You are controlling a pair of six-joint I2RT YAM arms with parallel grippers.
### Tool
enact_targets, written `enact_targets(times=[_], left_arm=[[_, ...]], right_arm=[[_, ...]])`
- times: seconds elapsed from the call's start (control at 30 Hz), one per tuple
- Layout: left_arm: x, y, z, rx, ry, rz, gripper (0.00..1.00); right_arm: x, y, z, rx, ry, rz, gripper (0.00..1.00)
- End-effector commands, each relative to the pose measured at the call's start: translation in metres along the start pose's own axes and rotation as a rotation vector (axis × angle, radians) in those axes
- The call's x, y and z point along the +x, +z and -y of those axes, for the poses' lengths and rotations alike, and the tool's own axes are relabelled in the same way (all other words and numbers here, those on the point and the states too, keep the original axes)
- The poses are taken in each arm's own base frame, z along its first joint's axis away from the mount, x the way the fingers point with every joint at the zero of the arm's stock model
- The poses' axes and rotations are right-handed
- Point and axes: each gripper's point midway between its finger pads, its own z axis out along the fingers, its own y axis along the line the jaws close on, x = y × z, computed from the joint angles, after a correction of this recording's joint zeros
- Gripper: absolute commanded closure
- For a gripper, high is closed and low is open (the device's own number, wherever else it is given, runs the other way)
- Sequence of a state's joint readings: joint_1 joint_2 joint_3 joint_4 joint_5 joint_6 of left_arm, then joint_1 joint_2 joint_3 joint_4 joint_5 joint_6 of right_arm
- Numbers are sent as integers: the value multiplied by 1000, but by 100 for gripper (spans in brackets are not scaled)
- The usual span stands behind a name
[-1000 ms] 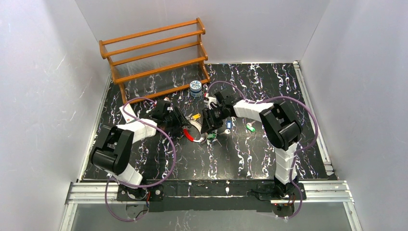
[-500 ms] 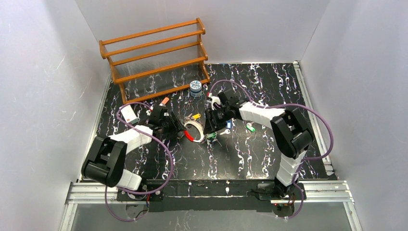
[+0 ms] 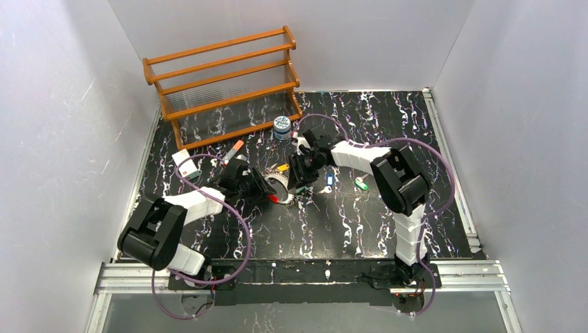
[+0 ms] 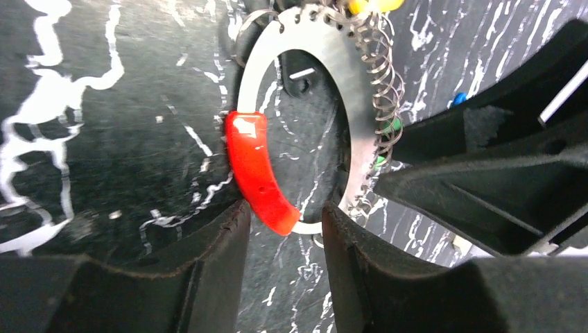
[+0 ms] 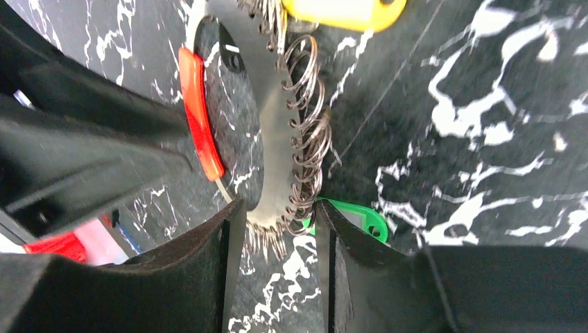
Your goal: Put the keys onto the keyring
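Red plastic on the keyring now sits between the fingers of my left end effector, which has come in from the left and narrowed. Slack still shows either side, so its jaws stand apart. My right end effector has closed in opposite, around the silver band and wire coil; I cannot tell whether it pinches. The ring lies mid-frame on the bench, with a yellow key and a green key just beside it. I judge this is bracing only, with no key threaded yet.
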State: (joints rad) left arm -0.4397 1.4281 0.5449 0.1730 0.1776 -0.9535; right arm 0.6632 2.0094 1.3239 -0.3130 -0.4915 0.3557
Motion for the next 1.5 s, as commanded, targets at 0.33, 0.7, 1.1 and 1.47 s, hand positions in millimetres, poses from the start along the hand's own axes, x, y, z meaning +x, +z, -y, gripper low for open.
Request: enact_targets(times=[0.33,0.7,1.1,1.47], left_arm=[[34,15,0,-25,16,-69,63],[13,-10,20,88,17,53,56],[-6,-22,46,219,-101,83,54],[-11,-25,46,204,-136,89,53]], right_arm=[[-74,10,6,84,-129,63,47],[-56,-51,-13,-8,-116,216,40],[-10,-50,-40,-270,8,213,58],[-27,-32,-34,-245,45,176,68]])
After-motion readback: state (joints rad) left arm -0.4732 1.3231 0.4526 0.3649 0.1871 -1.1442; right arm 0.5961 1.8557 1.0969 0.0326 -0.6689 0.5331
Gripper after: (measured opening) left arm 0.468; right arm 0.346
